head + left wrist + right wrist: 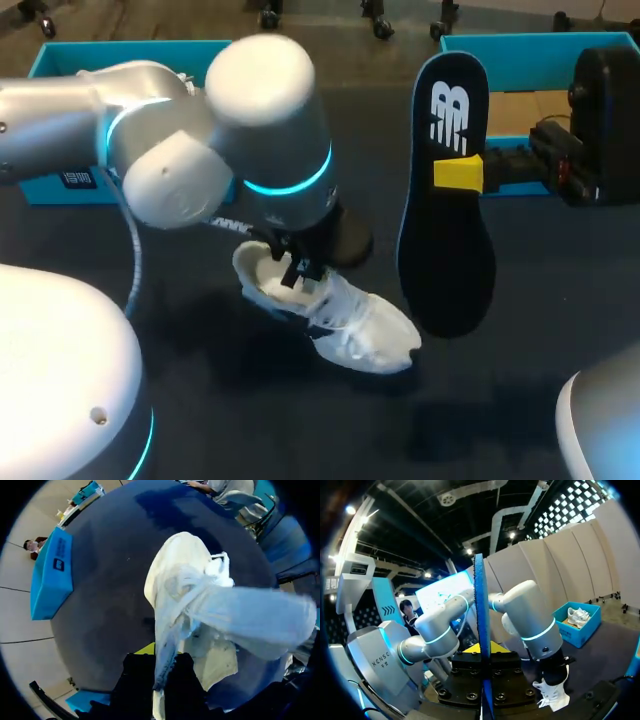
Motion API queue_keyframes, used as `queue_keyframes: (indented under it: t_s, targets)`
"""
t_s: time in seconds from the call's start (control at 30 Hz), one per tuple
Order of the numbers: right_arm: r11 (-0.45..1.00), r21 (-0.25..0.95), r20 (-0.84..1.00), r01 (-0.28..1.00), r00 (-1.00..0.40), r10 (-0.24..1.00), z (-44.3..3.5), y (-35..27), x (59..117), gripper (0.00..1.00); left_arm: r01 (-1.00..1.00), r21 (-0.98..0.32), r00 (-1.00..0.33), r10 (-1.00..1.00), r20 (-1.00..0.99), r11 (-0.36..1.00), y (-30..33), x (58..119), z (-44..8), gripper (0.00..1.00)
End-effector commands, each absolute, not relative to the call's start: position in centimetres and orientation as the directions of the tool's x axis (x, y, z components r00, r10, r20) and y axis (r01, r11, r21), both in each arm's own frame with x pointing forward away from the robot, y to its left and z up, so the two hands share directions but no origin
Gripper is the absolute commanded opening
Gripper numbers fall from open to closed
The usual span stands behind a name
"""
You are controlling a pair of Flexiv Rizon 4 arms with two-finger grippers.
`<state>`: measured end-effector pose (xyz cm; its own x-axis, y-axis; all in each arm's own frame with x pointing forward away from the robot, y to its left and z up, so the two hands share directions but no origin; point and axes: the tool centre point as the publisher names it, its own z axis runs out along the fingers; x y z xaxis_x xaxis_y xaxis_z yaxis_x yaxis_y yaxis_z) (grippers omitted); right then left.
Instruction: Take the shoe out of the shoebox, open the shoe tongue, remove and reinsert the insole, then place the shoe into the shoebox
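Roughly, I judged the task half done. At the upper left of the head view a blue box part [60, 72] lay on the dark worktop [520, 330]; whether it was lid or base I could not tell. My left claw [297, 268] was down at the heel end of the white shoe [345, 322], which lay out of its box near the middle of the frame. In the left wrist view a strip of its upper ran pinched between my fingers. Right of the shoe, the dark insole [447, 230] stood upright, clear of the worktop, clamped in my right claw [462, 172]. The shoebox [545, 48] sat at the upper right. Reinserting the insole and boxing the shoe remained.
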<state>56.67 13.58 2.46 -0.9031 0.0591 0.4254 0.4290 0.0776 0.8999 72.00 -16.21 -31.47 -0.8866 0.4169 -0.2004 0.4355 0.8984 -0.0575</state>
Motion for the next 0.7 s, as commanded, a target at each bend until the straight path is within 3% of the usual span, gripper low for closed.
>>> queue_keyframes:
  t_s: [0.03,0.17,0.33,0.47,0.6,0.7]
  targets:
    - [0.073,0.900,0.425,0.430,-0.902,0.075,2.9,14.5,56.0,0.00,0.384,0.058,-0.860,0.380,-0.340,0.922,-16.1,70.5,-30.5,0.00]
    - [0.073,0.900,0.425,0.430,-0.902,0.075,2.9,14.5,56.0,0.00,0.384,0.058,-0.860,0.380,-0.340,0.922,-16.1,70.5,-30.5,0.00]
    - [0.073,0.900,0.425,0.430,-0.902,0.075,2.9,14.5,56.0,0.00,0.596,-0.065,-0.786,0.564,-0.253,0.801,-15.2,72.7,-29.4,0.00]
    - [0.073,0.900,0.425,0.430,-0.902,0.075,2.9,14.5,56.0,0.00,0.611,-0.134,-0.784,0.574,-0.236,0.780,-14.8,73.6,-29.1,0.00]
    - [0.073,0.900,0.425,0.430,-0.902,0.075,2.9,14.5,56.0,0.00,0.740,-0.188,-0.672,0.706,-0.225,0.645,-14.5,73.4,-29.5,0.00]
    - [0.073,0.900,0.425,0.430,-0.902,0.075,2.9,14.5,56.0,0.00,0.801,-0.128,-0.592,0.744,-0.309,0.585,-14.2,72.9,-29.6,0.00]
